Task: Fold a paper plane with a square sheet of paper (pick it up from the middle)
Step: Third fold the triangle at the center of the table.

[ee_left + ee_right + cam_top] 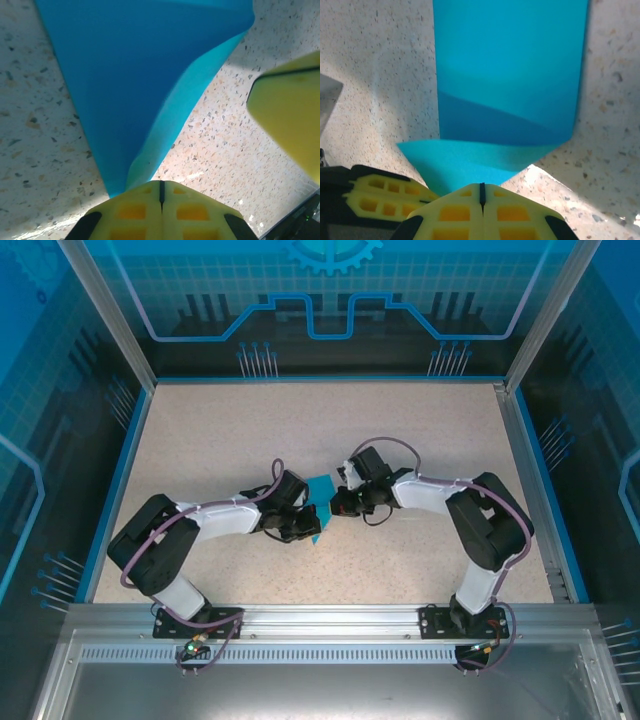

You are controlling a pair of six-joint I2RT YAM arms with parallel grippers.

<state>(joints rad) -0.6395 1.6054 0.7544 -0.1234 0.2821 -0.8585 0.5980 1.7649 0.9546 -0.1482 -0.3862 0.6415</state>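
The square sheet of paper is teal-blue and lies mostly on the speckled top at mid-table, only its near part bent up at both grippers. In the left wrist view the square sheet of paper narrows down into my left gripper, whose yellow jaws are shut on its corner. In the right wrist view the square sheet of paper is folded over on itself with a slanted crease, and my right gripper is shut on its near flap. From above, the left gripper and right gripper almost touch. A paper plane is out of view.
The speckled table is ringed by a blue rim and blue-lit walls. The right gripper's yellow finger crowds the left wrist view. The left gripper's yellow fingers sit close beside the right jaws.
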